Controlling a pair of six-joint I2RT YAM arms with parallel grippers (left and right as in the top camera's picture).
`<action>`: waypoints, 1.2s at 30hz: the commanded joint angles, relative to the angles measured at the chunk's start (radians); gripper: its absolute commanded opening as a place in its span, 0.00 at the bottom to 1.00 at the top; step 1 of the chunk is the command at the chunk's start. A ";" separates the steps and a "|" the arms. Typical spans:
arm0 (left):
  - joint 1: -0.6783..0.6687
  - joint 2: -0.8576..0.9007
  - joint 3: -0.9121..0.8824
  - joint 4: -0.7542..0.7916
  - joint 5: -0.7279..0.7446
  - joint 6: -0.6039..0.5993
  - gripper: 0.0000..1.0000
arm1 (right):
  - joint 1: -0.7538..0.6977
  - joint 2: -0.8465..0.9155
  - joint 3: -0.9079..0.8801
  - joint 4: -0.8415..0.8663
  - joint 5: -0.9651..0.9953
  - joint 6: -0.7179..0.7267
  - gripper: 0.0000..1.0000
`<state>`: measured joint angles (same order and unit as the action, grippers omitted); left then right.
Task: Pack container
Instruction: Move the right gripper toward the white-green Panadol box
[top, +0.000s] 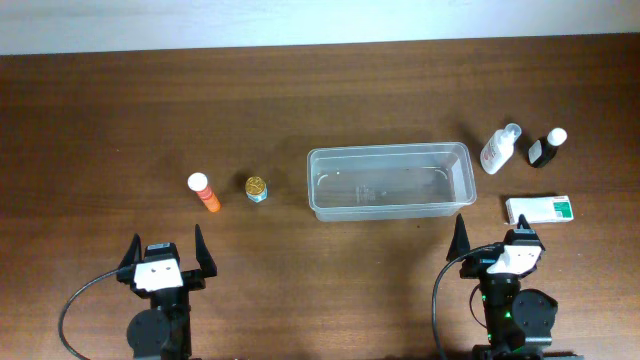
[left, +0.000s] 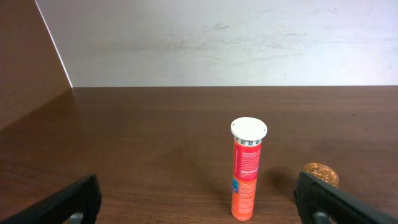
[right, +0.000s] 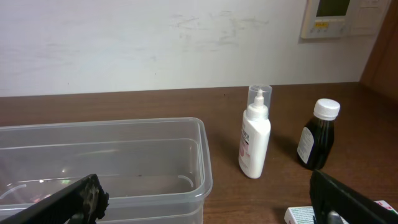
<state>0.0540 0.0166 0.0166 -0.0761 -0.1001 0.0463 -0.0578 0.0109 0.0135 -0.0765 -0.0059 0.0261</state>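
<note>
The clear, empty container (top: 390, 151) lies at the table's middle, right of centre. My left gripper (top: 167, 242) stands open near the front edge, and its wrist view shows nothing between the fingers (left: 196, 196). Ahead of it an orange tube (top: 204, 192) with a white cap stands upright (left: 246, 171). A small gold-lidded jar (top: 257, 188) sits to the tube's right (left: 321, 174). My right gripper (top: 492, 234) is open too, just in front of the container's right end (right: 202, 134), holding nothing (right: 205, 202).
A white pump bottle (top: 500, 150) (right: 255, 140) and a dark bottle with a white cap (top: 546, 148) (right: 317, 137) stand to the right of the container. A white-and-green box (top: 540, 209) lies nearer me, beside my right gripper's outer finger (right: 301, 215).
</note>
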 joint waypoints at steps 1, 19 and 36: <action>0.007 -0.011 -0.007 0.000 0.018 0.016 1.00 | 0.008 -0.008 -0.008 -0.001 -0.010 0.005 0.98; 0.007 -0.011 -0.007 0.000 0.018 0.015 0.99 | 0.008 -0.008 -0.008 0.000 -0.010 0.005 0.98; 0.007 -0.011 -0.007 0.000 0.018 0.015 0.99 | 0.008 -0.008 -0.008 0.000 -0.017 0.016 0.98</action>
<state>0.0540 0.0166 0.0166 -0.0761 -0.1001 0.0463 -0.0578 0.0109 0.0135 -0.0765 -0.0093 0.0299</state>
